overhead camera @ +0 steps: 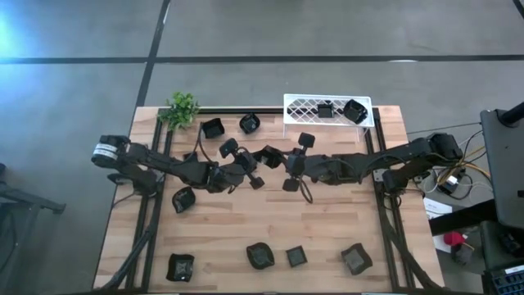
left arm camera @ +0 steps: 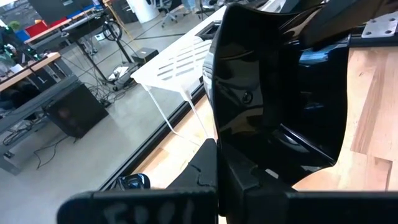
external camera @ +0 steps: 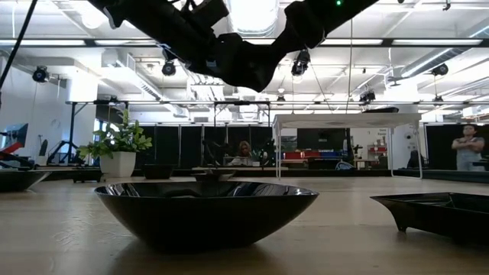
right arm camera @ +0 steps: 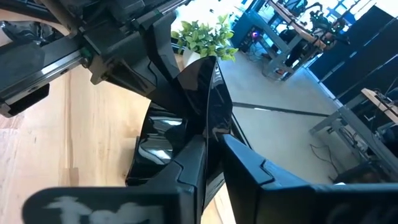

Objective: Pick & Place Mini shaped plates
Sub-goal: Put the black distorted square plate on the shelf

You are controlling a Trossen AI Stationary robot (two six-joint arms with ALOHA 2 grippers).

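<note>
Glossy black mini plate [left arm camera: 273,99] hangs mid-handover near the white rack [overhead camera: 327,111]: my left gripper [overhead camera: 255,168] clenches it, my right gripper [overhead camera: 282,168] closing round its rim.

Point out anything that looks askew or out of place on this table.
One thing stands out: a black plate is held up on edge above mid-table, gripped by the left gripper and the right gripper at once. The other plates lie flat on the table, two in the white rack.
</note>
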